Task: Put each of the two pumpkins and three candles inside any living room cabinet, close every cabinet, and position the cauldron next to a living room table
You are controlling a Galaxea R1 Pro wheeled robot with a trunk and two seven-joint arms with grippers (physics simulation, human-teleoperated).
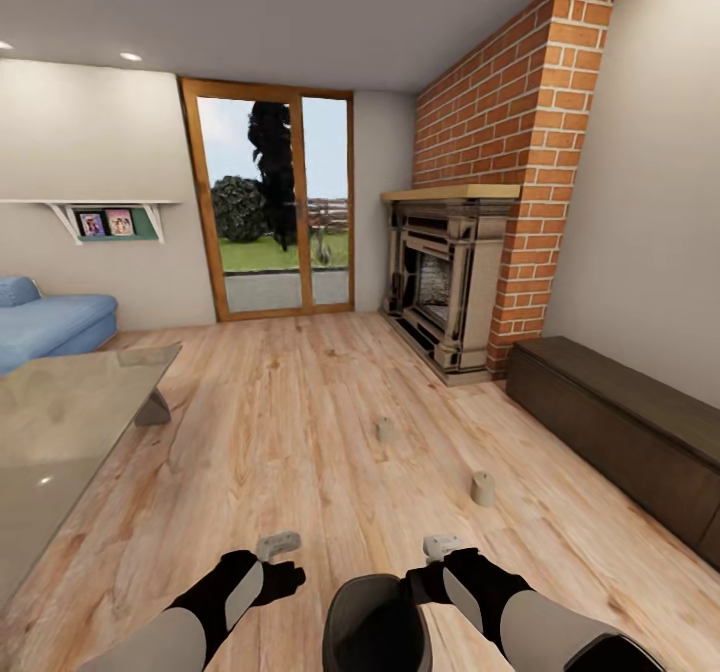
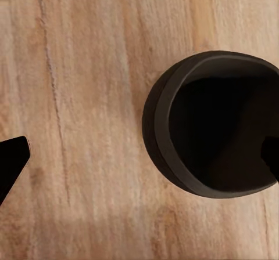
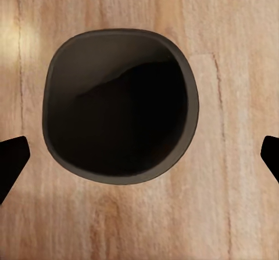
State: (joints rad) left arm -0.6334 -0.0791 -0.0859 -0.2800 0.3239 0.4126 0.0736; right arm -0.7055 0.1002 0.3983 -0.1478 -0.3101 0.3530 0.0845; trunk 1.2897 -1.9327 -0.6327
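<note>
The black cauldron (image 1: pixel 375 624) sits on the wood floor right below me, between my arms. My left gripper (image 1: pixel 278 544) hovers open above the floor to its left. My right gripper (image 1: pixel 440 547) hangs open just above its right rim. In the left wrist view the cauldron (image 2: pixel 215 123) lies off to one side of the open left gripper (image 2: pixel 142 161). In the right wrist view the cauldron (image 3: pixel 119 103) lies straight under the open right gripper (image 3: pixel 139 158). Two candles (image 1: pixel 386 429) (image 1: pixel 483 489) stand on the floor ahead. The cabinet (image 1: pixel 620 422) lines the right wall, its fronts flush. The glass table (image 1: pixel 60 432) is at left. The pumpkins are out of view.
A brick fireplace (image 1: pixel 445 282) stands ahead on the right, beside the cabinet's far end. A blue sofa (image 1: pixel 45 322) sits behind the table. Glass doors (image 1: pixel 275 202) close off the far wall. Open wood floor stretches between the table and the cabinet.
</note>
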